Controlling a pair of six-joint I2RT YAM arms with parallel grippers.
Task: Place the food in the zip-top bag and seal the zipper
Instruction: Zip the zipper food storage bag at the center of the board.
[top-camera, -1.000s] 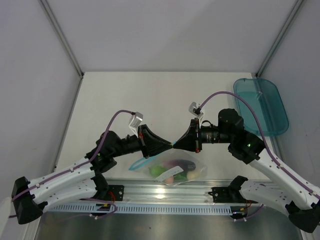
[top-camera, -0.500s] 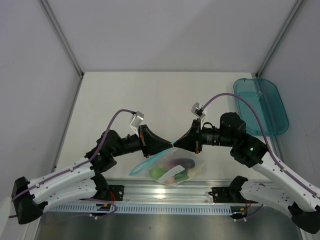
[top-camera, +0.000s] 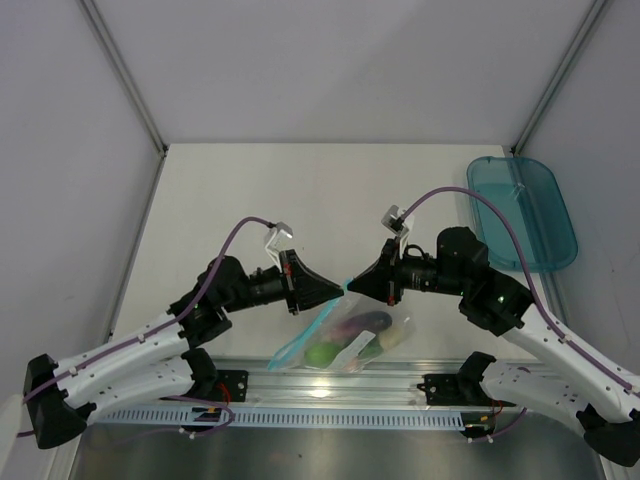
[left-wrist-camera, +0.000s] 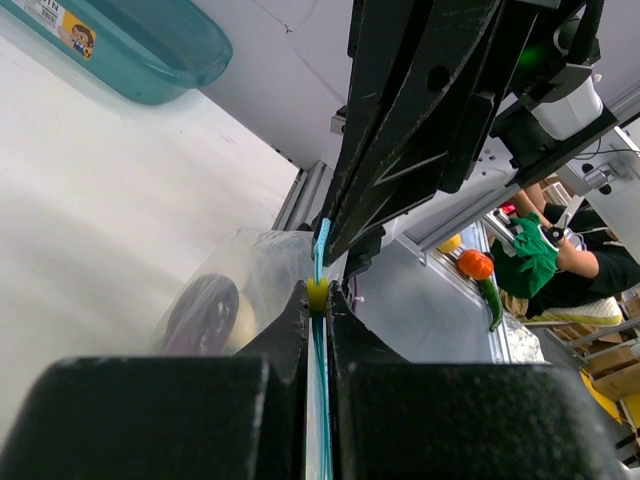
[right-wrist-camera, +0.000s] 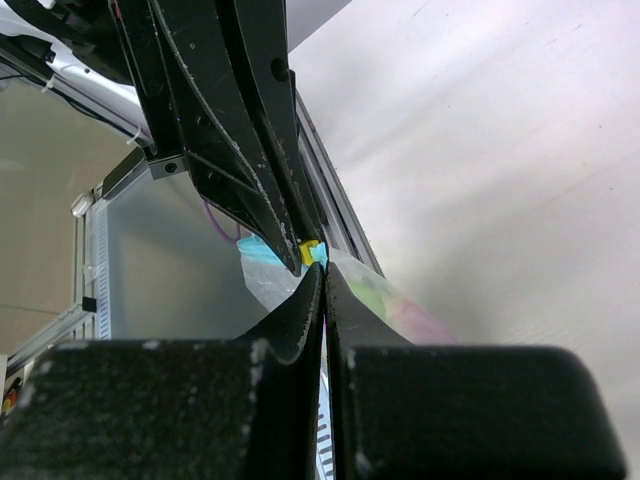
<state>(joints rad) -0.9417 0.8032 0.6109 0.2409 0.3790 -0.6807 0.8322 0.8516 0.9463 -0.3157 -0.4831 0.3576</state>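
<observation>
Your bag, with the toy food already inside, hangs just below the meeting fingertips, held up by its zipper so the load drops clear of the mouth. The left gripper and right gripper are both clamped on that teal strip, tip to tip, which looks like a pinch ready for running the seal shut. The tray sits well beyond the right fingers.
</observation>
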